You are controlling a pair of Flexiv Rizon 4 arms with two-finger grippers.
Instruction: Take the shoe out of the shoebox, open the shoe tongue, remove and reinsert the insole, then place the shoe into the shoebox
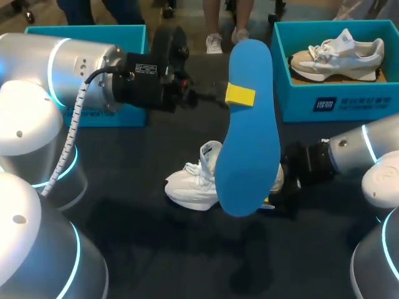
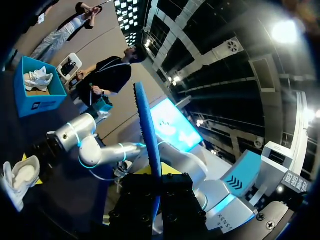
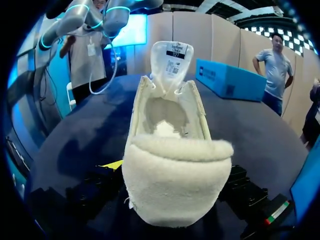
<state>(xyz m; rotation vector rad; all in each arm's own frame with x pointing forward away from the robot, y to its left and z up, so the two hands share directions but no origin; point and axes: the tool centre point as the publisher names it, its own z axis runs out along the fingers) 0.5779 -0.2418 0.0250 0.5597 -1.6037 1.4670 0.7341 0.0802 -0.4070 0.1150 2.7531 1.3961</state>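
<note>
Our left gripper (image 1: pixel 234 96) clamped the blue insole (image 1: pixel 249 143), raised over the white shoe (image 1: pixel 193 180) on the table (image 1: pixel 124 224); right gripper (image 1: pixel 277 193) pinched its heel (image 3: pixel 175 185). We needed toe-first entry, tongue (image 3: pixel 172 55) clear.

The blue insole (image 1: pixel 248 131) stands upright in the air. The white shoe (image 1: pixel 192 182), tongue opened, lies on the surface (image 1: pixel 137 237).

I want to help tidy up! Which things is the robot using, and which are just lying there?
Using: blue insole in left claw; white shoe in right claw; probably the left shoebox.
Lying about: beige shoe; right shoebox holding it.
</note>
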